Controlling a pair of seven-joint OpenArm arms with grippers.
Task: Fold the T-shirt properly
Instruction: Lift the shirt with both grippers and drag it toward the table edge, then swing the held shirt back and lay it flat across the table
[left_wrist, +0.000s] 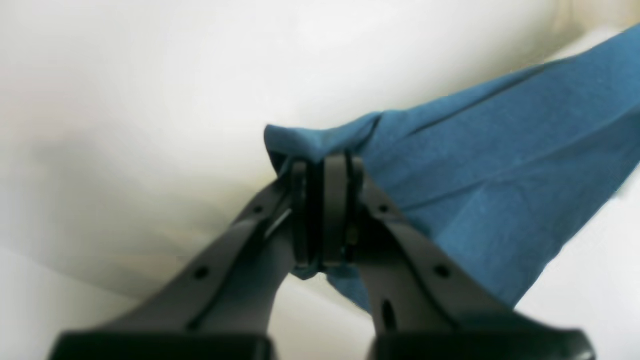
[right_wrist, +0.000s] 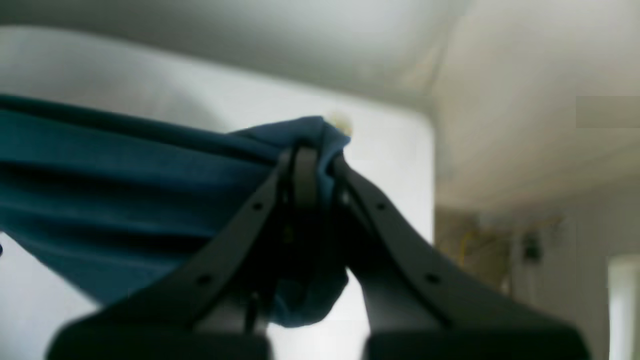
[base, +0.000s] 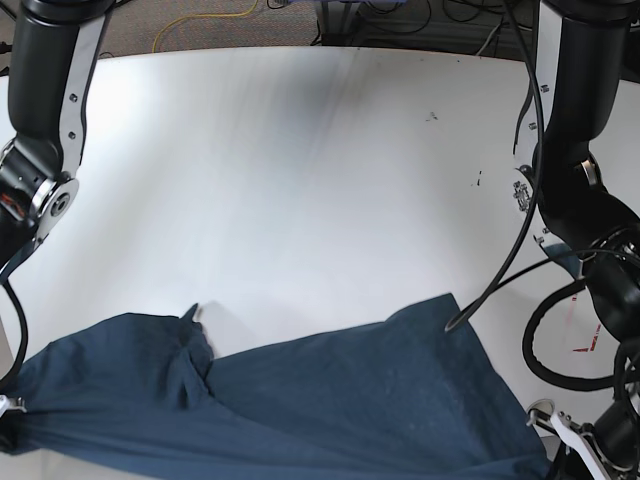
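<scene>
- T-shirt (base: 300, 410): dark blue, stretched across bottom of base view, left edge to lower right, over white table (base: 300, 170). Top edge sags mid-frame; small peak of cloth sticks up at lower left, one corner rises at right of centre.
- Left gripper (left_wrist: 325, 175): clenched on a bunched corner of the shirt, centre of left wrist view. Cloth fans out taut toward upper right of frame, a bit also hangs below the jaws.
- Right gripper (right_wrist: 312, 165): also clamped on shirt fabric, centre of right wrist view. Cloth runs off to left edge in long folds; a lump hangs below between the fingers.
- Base view: grippers themselves barely visible at bottom corners, shirt ends reach both. Arms come down along left and right edges.
- Table bare and white in upper part, few small dark specks at upper right.
- Cables on floor past table's far edge, top of frame.
</scene>
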